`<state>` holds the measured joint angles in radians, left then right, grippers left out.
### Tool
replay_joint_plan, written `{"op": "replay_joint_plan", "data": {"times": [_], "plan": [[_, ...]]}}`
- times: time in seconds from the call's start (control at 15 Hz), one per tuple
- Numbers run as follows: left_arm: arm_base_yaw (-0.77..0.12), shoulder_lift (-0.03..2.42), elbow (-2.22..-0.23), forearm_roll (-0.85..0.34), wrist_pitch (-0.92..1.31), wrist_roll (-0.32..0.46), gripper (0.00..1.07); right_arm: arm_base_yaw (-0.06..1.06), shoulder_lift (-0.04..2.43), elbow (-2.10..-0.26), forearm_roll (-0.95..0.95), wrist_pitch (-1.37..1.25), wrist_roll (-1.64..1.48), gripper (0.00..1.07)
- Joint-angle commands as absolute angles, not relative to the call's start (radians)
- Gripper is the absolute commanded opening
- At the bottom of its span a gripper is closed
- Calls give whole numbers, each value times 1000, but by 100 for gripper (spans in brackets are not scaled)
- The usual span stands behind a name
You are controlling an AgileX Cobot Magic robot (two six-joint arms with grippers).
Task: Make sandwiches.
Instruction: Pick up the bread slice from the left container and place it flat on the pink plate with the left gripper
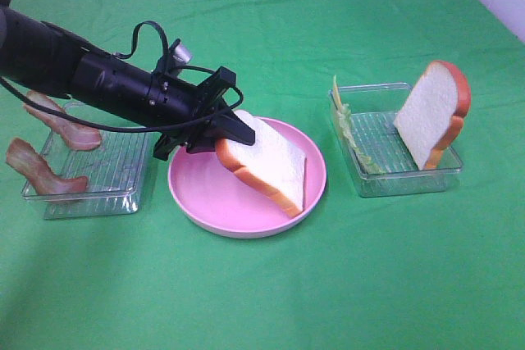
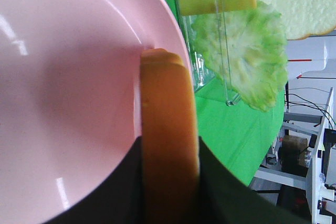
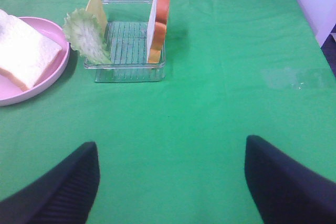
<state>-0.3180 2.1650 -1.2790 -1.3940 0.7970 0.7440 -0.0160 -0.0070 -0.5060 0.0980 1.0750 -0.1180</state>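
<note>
Your left gripper (image 1: 236,135) clamps a bread slice (image 1: 275,165) by its crust, tilted, far corner down in the pink plate (image 1: 197,200), seemingly as the sandwich's base. Your right gripper (image 3: 170,182) hangs empty, fingers wide apart, over the green cloth (image 3: 210,103) near the lettuce tray (image 3: 128,74).

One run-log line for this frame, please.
left gripper: shut on bread slice over pink plate | right gripper: open, empty | right tray: second slice, lettuce, cheese | left tray: two bacon strips
</note>
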Motion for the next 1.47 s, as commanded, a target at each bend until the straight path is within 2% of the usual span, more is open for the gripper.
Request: {"op": "replay_joint_plan", "data": {"times": [0.07,0.13,0.27,0.4,0.47,0.67,0.8,1.07,1.13,1.27,1.33,1.47], "plan": [[-322,2164,-1285,-1416,792,745,2,-22,0,-505,95,1064,-127,73],[-322,2164,-1285,-1416,792,745,5,-22,0,-505,95,1064,-127,73],[-322,2164,-1285,-1416,797,746,17,-22,0,-505,95,1064,-127,73],[-322,2164,-1296,-1403,812,746,44,-22,0,-505,95,1064,-127,73],[-322,2161,-1329,-1356,824,737,63,-22,0,-505,95,1064,-127,73],[-327,2161,-1379,-1238,803,642,63,-22,0,-505,95,1064,-127,73],[-348,2161,-1438,-1045,798,524,64,-22,0,-505,95,1064,-127,73],[-451,2161,-1588,-629,805,278,76,-22,0,-505,95,1064,-127,73],[-464,2161,-1609,-568,811,238,77,-22,0,-505,95,1064,-127,73],[-492,2161,-1696,-368,870,88,77,-22,0,-505,95,1064,-127,73],[-492,2161,-1783,-273,984,0,77,-22,0,-505,95,1064,-127,73],[-492,2161,-1873,-223,1093,-36,77,-22,0,-505,95,1064,-127,73]]}}
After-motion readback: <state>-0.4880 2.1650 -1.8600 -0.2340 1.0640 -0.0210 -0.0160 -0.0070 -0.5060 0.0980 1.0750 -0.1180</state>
